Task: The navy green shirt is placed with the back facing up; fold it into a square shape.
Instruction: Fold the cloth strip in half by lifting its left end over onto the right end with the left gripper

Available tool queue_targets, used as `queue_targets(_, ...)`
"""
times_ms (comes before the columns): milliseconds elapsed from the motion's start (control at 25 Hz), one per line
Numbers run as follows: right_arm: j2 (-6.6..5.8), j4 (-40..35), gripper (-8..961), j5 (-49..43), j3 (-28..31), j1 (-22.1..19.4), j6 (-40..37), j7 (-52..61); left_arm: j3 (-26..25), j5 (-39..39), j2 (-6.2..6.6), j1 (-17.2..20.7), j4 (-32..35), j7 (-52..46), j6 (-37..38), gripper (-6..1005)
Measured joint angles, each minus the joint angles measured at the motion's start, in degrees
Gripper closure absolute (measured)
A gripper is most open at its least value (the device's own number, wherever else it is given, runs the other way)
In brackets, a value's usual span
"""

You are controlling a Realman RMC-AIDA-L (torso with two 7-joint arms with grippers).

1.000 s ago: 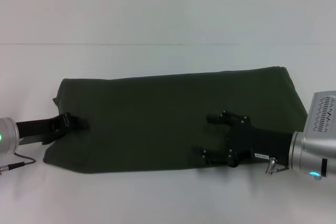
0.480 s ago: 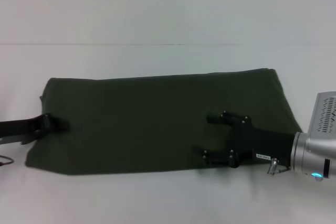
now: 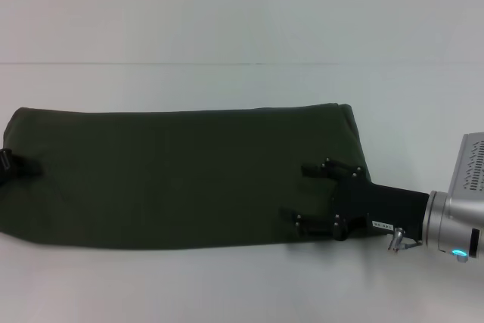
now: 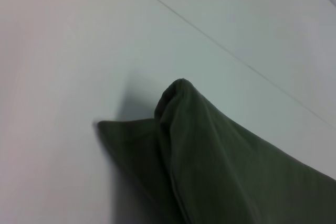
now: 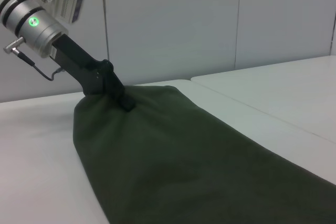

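While left gripper [image 5: 123,100] pinches the navy green shirt's [image 3: 181,175] edge, right gripper [image 3: 299,194] rests spread.

The head camera looks forward and down over the white bench [image 3: 227,20], taking in the whole navy green shirt [image 3: 181,179]. The left wrist camera sits close above one shirt corner [image 4: 181,90]. The right wrist camera looks low along the shirt toward the left hand [image 5: 125,102] at its far end, an end the head view also shows.
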Motion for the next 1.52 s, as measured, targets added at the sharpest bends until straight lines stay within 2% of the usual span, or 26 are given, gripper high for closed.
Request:
queue_targets(200, 0.04, 0.15, 28, 0.01, 0.35, -0.01, 0.0, 0.02, 0.07, 0.21, 0.07, -0.5, 1.26, -2.39, 2.86, 919)
queue_targets(440, 0.1, 0.27, 28, 0.01, 1.23, -0.73, -0.09, -0.13, 0.03, -0.17, -0.37, -2.25, 4.88, -7.95, 9.69, 918)
queue_targets(480, 0.09, 0.29, 28, 0.01, 1.33, -0.81, -0.1, -0.25, -0.14, -0.85, -0.81, -3.74, 7.15, -10.09, 13.63, 918)
queue_targets(640, 0.09, 0.33, 28, 0.01, 1.37, -1.23, -0.29, -0.46, -0.12, -3.51, -2.07, -7.11, 10.18, -13.69, 19.27, 918)
queue_targets(720, 0.09, 0.34, 28, 0.18, 1.42, -1.55, -0.45, -0.47, 0.02, -5.3, -3.08, -9.89, 11.04, -15.18, 21.26, 918)
queue_targets(800, 0.05, 0.19, 28, 0.53, 1.46, -2.16, -0.54, -0.38, 0.11, -6.82, -4.67, -12.57, 11.06, -15.92, 22.23, 918)
queue_targets(920, -0.08, -0.11, 28, 1.11, 2.15, -3.46, -1.33, -0.09, 0.41, -7.86, -8.12, -16.45, 9.87, -16.16, 22.08, 919)
queue_targets(960, -0.12, -0.15, 28, 1.29, 2.89, -4.18, -1.89, -0.11, 0.41, -7.86, -8.12, -16.45, 9.87, -16.16, 22.08, 919)
queue_targets(1000, -0.17, -0.18, 28, 1.34, 3.64, -4.81, -2.38, -0.21, 0.62, -7.91, -11.01, -18.58, 7.99, -15.03, 19.5, 919)
queue_targets(1200, -0.41, -0.37, 28, 1.39, 8.04, -8.23, -5.35, -0.54, 2.64, -8.18, -14.99, -19.74, 3.29, -10.16, 11.02, 919)
queue_targets(1280, -0.44, -0.75, 28, 1.4, 9.02, -9.3, -6.25, -0.55, 3.2, -9.41, -15.53, -19.79, 0.15, -7.62, 7.69, 919)
queue_targets(1400, -0.44, -1.62, 28, 1.41, 10.1, -10.79, -7.39, -0.56, 3.25, -12.22, -15.45, -19.29, -4.07, -4.26, 4.69, 919)
queue_targets(1520, -0.45, -1.82, 28, 1.38, 10.91, -11.28, -8.25, -0.55, 3.05, -13.44, -15.14, -17.5, -3.06, -3.68, 4.38, 919)
